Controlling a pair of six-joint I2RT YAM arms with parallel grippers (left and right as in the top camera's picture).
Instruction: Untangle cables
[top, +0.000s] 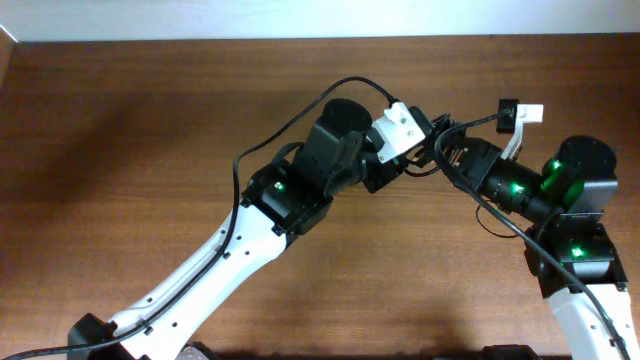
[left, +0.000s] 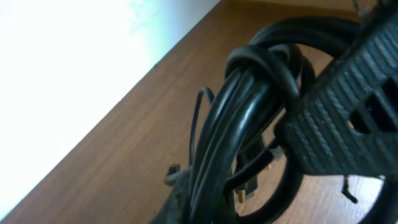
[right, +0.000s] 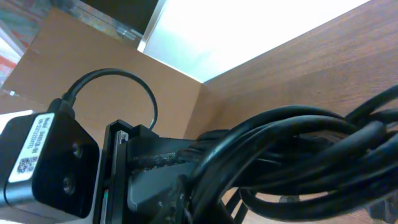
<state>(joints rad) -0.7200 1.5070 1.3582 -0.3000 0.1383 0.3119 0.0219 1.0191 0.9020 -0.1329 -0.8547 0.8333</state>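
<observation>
The cables (top: 432, 160) are a bundle of black cords held above the table between my two grippers, mostly hidden by them in the overhead view. In the left wrist view the cables (left: 249, 112) are looped and knotted together, with a metal-tipped plug (left: 245, 190) hanging below. My left gripper (left: 205, 208) is shut on the lower end of the bundle. My right gripper (left: 348, 124), with ribbed fingers, clamps the bundle from the right. In the right wrist view the cables (right: 298, 149) run through my right gripper (right: 205, 193).
The brown wooden table (top: 150, 130) lies under both arms, with a white wall along its far edge. The left gripper (top: 400, 165) and right gripper (top: 452, 160) nearly touch. The left arm's wrist camera (right: 43, 162) is close to the right gripper.
</observation>
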